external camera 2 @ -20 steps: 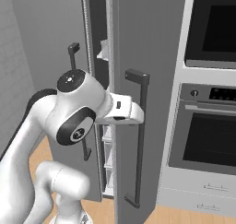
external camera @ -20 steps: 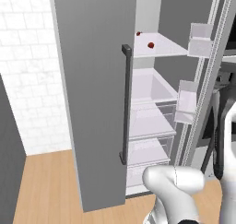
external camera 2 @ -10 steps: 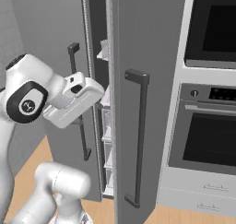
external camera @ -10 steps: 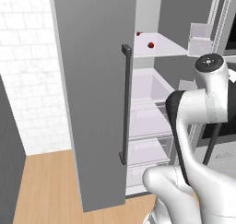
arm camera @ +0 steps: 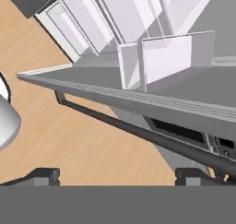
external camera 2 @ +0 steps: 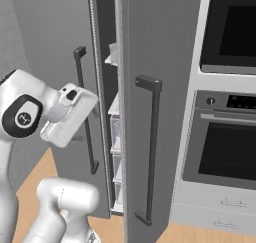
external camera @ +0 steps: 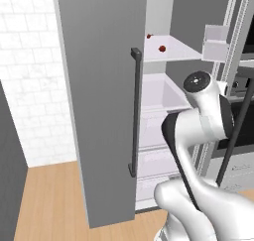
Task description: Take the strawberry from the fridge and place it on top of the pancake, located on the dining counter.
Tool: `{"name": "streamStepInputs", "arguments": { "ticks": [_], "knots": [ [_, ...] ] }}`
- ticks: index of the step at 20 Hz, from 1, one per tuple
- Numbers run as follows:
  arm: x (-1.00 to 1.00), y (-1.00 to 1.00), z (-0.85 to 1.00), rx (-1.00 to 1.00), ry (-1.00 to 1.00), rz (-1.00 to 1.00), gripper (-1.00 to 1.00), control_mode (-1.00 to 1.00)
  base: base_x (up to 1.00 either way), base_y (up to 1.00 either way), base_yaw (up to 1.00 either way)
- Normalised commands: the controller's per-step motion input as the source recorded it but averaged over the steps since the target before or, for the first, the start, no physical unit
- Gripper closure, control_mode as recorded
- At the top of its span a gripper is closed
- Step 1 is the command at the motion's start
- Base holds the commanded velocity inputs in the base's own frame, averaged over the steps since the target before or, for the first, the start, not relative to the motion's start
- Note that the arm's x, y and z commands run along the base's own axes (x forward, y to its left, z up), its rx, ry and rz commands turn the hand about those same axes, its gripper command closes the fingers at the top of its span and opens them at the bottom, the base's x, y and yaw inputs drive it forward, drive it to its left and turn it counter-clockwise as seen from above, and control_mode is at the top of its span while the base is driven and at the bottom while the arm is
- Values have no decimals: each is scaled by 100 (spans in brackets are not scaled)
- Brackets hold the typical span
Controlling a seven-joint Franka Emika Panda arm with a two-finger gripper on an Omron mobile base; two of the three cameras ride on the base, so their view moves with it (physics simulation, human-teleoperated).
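1. The fridge (external camera: 104,86) is standing with its right door swung wide, exposing the white interior with its shelves and clear drawers. The right door (external camera 2: 150,112) is standing open, its edge and door bins showing in the hand view.

2. The strawberry (external camera: 161,48) is resting on the upper shelf (external camera: 183,49) inside the fridge, towards the front. A second small red item (external camera: 149,36) is sitting further back on the same shelf; which of the two is the target cannot be told with certainty, but the nearer one is the likelier.

3. The gripper (arm camera: 117,174) is holding its jaws spread fully apart, with nothing between the fingertips (arm camera: 46,174). It is looking down past the right door's bar handle (arm camera: 138,131) at the wooden floor, not at the shelf.

4. The arm (external camera: 203,116) is folding up in front of the open compartment, well below and to the right of the strawberry's shelf.

5. Step in hand, by judgement: the door-opening phase appears complete, and the arm is repositioning for the reach. The fruit has not yet been picked.

6. The next move calls for raising the hand to the level of the upper shelf, turning it to face into the compartment, and advancing between the two doors until the open jaws are straddling the strawberry, then closing gently.

7. Caution: the right door's bins are crowding the approach path.
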Motion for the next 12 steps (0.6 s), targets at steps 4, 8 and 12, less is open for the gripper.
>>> {"name": "streamStepInputs", "arguments": {
  "ticks": [4, 8, 12],
  "knots": [
    [71, 0, -11, -9, 28, 20, -100, -100, 0, 0, 0],
    [46, -15, 0, -12, 18, 17, -100, -100, 0, 0, 0],
    [34, -27, 0, -23, 18, 9, -100, -100, 0, 0, 0]
  ]
}}
